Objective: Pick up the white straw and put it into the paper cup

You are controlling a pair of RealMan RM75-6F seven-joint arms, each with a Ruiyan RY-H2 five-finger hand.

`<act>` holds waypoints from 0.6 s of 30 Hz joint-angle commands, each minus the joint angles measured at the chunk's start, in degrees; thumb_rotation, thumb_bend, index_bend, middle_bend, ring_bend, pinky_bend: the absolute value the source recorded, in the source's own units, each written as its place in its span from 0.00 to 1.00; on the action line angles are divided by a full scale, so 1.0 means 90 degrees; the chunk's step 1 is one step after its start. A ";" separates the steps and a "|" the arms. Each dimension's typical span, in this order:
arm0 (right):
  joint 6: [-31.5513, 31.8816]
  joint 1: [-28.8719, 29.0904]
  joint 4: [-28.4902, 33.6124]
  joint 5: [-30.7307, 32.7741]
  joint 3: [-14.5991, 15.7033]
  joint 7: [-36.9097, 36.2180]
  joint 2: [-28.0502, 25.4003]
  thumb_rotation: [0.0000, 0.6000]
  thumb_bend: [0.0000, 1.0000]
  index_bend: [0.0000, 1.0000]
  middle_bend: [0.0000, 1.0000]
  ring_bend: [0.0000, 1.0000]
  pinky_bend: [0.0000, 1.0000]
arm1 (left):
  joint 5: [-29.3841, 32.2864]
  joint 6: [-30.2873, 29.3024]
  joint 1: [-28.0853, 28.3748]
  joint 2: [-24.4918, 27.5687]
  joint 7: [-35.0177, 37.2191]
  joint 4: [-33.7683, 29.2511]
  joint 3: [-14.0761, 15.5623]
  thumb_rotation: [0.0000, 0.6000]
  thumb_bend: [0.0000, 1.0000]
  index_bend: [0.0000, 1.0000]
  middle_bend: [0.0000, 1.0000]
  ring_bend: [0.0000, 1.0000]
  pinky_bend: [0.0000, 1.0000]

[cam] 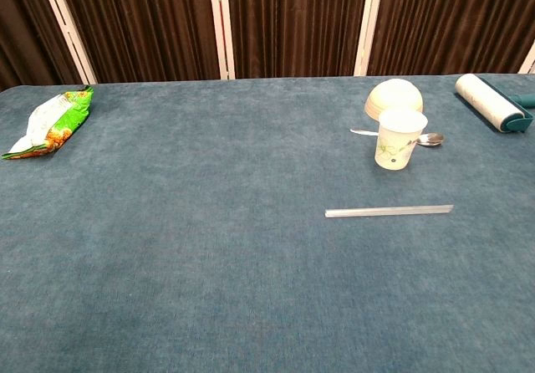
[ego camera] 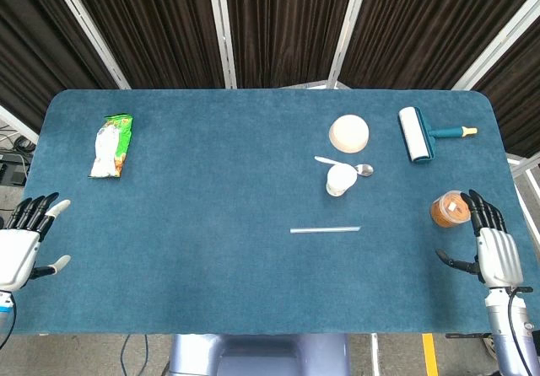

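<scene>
The white straw (ego camera: 325, 229) (cam: 389, 212) lies flat on the blue table, running left to right, a little in front of the paper cup (ego camera: 340, 179) (cam: 399, 140). The cup stands upright with its mouth open. My right hand (ego camera: 488, 242) hovers at the table's right edge, fingers spread and empty, well to the right of the straw. At the left edge my left hand (ego camera: 24, 240) is likewise spread and holds nothing. Neither hand shows in the chest view.
An upturned white bowl (ego camera: 349, 132) and a metal spoon (ego camera: 345, 166) sit just behind the cup. A lint roller (ego camera: 418, 134) lies at the back right. A clear-lidded tub (ego camera: 450, 209) stands by my right hand. A green snack bag (ego camera: 112, 145) lies far left.
</scene>
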State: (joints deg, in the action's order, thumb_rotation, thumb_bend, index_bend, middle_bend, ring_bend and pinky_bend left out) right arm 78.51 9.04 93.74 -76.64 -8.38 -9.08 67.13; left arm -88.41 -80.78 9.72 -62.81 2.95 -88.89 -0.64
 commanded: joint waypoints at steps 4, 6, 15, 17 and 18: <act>-0.0030 0.0001 0.0006 0.0006 0.0002 0.0003 -0.0013 1.00 0.16 0.03 0.00 0.00 0.00 | 0.0000 0.0003 0.0003 0.0002 -0.0011 -0.0006 -0.0001 1.00 0.21 0.12 0.00 0.00 0.00; -0.0050 0.0002 -0.0002 0.0015 0.0007 0.0008 -0.0015 1.00 0.16 0.03 0.00 0.00 0.00 | -0.0002 -0.0002 0.0000 0.0000 -0.0010 -0.0005 0.0000 1.00 0.21 0.12 0.00 0.00 0.00; -0.0089 0.0014 0.0048 -0.0023 0.0025 0.0038 -0.0038 1.00 0.16 0.03 0.00 0.00 0.00 | 0.0014 0.0021 0.0011 0.0001 0.0002 0.0001 -0.0006 1.00 0.21 0.12 0.00 0.00 0.00; -0.0113 0.0020 0.0056 -0.0016 0.0026 0.0032 -0.0042 1.00 0.16 0.03 0.00 0.00 0.00 | 0.0021 0.0029 0.0015 0.0003 0.0003 -0.0006 -0.0009 1.00 0.21 0.12 0.00 0.00 0.00; -0.0122 0.0023 0.0064 -0.0014 0.0025 0.0025 -0.0047 1.00 0.16 0.03 0.00 0.00 0.00 | 0.0023 0.0031 0.0016 0.0006 -0.0001 -0.0009 -0.0010 1.00 0.21 0.12 0.00 0.00 0.00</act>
State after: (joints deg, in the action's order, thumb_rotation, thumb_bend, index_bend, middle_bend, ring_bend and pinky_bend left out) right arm 77.41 9.24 94.32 -76.77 -8.15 -8.86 66.71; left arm -88.20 -80.49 9.87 -62.76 2.94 -88.98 -0.73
